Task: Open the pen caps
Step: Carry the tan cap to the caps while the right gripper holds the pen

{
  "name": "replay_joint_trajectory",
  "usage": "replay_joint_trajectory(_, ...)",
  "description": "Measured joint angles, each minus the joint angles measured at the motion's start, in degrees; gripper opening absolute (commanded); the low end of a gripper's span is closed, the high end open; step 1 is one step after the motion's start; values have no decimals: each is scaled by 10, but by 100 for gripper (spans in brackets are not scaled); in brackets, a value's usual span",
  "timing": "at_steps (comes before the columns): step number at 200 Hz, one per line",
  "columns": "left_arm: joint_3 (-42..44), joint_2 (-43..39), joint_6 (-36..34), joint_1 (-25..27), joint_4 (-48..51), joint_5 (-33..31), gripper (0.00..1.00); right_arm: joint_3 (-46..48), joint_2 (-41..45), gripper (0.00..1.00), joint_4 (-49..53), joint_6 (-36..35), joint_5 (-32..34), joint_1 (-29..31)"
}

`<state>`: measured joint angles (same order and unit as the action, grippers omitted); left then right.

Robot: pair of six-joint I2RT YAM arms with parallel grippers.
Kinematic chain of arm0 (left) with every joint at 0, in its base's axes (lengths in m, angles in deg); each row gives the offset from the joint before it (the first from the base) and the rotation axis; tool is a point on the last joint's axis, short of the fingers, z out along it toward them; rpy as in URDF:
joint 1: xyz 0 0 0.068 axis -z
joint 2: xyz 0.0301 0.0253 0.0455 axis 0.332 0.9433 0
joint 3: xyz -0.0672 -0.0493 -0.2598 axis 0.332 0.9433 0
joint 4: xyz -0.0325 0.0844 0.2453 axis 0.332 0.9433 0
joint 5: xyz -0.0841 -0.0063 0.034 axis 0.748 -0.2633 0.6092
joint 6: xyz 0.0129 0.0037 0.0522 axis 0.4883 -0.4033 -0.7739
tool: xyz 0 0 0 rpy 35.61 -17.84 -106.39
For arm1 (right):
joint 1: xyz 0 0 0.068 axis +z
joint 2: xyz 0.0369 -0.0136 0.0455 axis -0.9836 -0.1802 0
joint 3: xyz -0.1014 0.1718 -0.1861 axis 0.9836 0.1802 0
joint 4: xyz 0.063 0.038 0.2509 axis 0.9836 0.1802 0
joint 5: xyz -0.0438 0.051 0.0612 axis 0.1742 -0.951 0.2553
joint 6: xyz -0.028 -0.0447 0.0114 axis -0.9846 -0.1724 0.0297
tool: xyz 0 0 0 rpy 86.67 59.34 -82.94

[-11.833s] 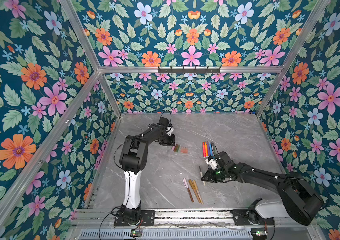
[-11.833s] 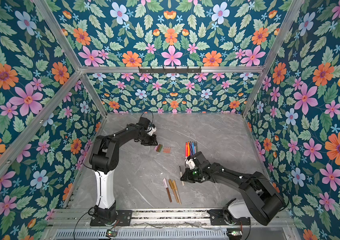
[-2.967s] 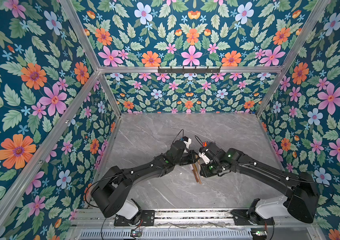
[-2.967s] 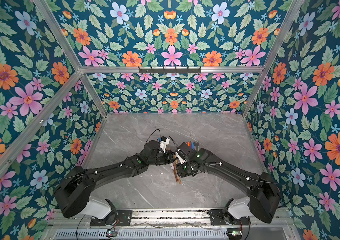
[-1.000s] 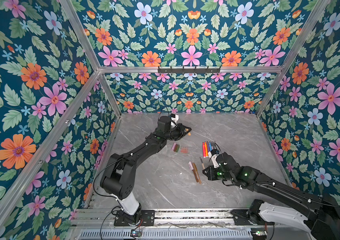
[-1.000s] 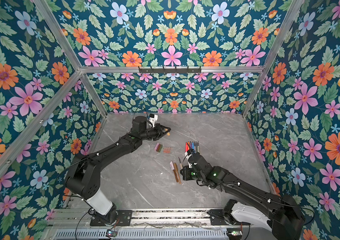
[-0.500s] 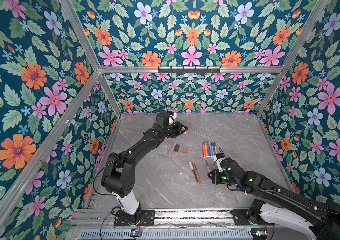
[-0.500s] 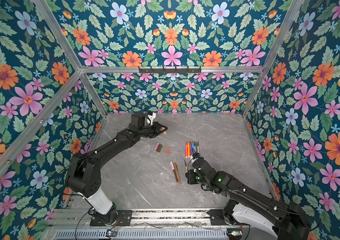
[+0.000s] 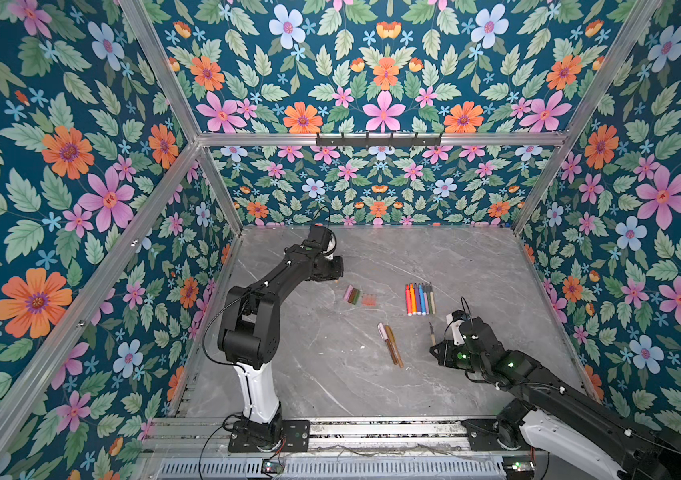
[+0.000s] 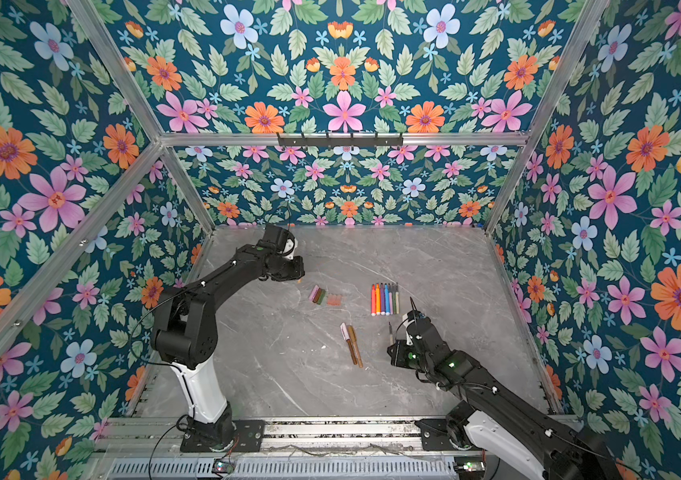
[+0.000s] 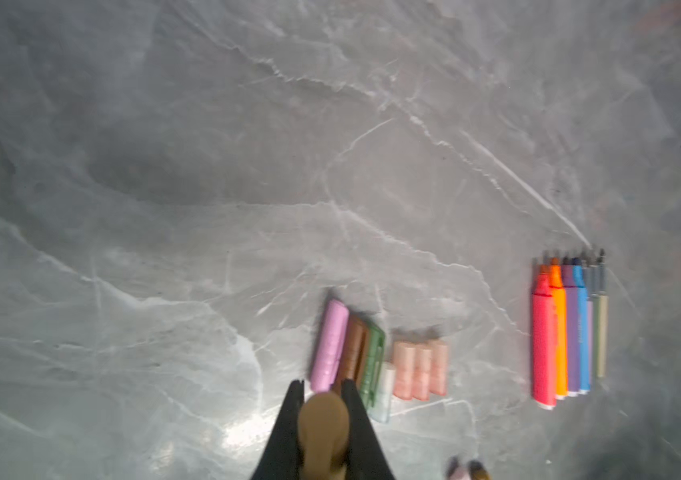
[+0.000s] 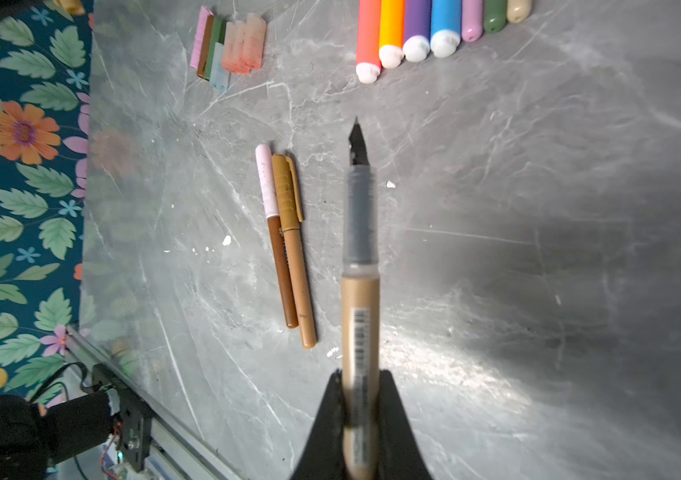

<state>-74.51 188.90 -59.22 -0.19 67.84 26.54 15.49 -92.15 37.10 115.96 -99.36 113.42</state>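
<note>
Left tool [image 11: 321, 384]: clamping on a gold cap [image 11: 324, 424], just beside the loose caps.
Pen caps [image 9: 355, 296]: lying side by side on the tabletop [image 9: 455, 257].
Capped pens [image 9: 392, 347]: lying together, touching.
Uncapped pens [image 9: 418, 300]: lying in a row, tips pointing rearward.
Right tool [image 12: 359, 378]: clamping on a tan pen [image 12: 359, 291], dark tip showing.

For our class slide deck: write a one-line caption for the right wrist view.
Right gripper holds an uncapped tan pen; two capped pens lie on the grey table beside it.
</note>
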Motion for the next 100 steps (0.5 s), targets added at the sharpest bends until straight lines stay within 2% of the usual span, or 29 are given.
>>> replay_joint_trajectory(28,-5,26,-27,-2,14,-11,0,12,9,0,-10,7,-23,-21)
replay_joint_trajectory(67,-16,64,-61,-3,15,-4,0,9,-23,0,-23,11,-45,-24)
replay_joint_trajectory(100,-22,89,-73,-3,15,9,5,4,-39,0,-35,11,-54,-24)
